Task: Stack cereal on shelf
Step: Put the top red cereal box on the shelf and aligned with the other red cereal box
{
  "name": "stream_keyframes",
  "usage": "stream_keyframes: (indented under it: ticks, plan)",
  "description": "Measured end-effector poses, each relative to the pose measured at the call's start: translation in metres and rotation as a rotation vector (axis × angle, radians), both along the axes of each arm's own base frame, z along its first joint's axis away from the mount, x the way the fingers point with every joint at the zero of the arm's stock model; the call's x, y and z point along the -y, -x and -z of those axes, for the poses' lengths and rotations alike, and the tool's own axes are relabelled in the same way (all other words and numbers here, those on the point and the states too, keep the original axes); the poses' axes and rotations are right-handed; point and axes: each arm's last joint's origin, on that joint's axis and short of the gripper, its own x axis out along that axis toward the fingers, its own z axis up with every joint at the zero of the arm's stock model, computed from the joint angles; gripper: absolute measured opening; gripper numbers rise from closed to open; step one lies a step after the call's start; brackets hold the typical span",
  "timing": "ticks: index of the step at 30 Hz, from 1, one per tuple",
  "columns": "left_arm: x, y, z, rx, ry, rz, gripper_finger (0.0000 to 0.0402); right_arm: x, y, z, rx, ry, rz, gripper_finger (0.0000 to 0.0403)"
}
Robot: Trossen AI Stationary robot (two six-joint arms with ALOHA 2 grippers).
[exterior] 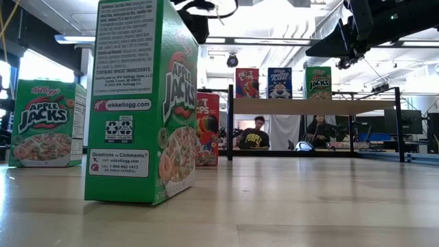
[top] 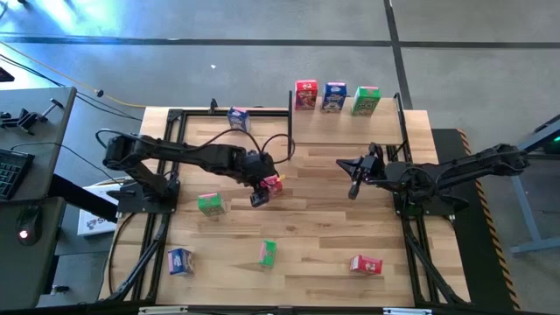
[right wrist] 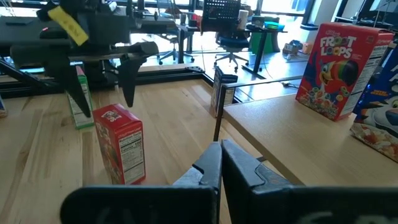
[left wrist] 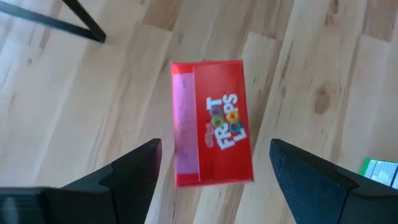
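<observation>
L gripper (top: pixel 261 194) hangs over table centre, fingers (left wrist: pixel 134 171) spread wide, nothing gripped; a red cereal box (left wrist: pixel 211 121) stands upright on the table (top: pixel 315 219) between and below them, untouched. R gripper (top: pixel 354 188) at its 3 o'clock, well apart, fingers pressed together, empty. Shelf (top: pixel 350 122) at 1 o'clock carries red (top: pixel 305 94), blue (top: pixel 333 96), green (top: pixel 366 101) boxes in a row.
</observation>
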Motion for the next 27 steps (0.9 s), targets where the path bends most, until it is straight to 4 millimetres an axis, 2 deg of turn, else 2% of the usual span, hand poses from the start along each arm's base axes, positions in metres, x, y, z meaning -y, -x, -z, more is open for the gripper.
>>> stream_keyframes:
  ticks: [4, 20, 27]
  plan:
    - [0.002, -0.004, 0.008, -0.026, -0.003, 0.005, 0.0292, 0.0, 0.0, 0.0, -0.001, 0.001, 0.002, 0.0001]
    - [0.002, -0.001, 0.012, -0.053, 0.003, 0.036, 0.0291, 0.0, 0.0, 0.0, -0.002, 0.001, 0.004, 0.0001]
    - [-0.001, -0.001, 0.013, -0.055, -0.012, 0.032, 0.0265, 0.0, 0.0, 0.0, -0.004, 0.001, 0.003, 0.0001]
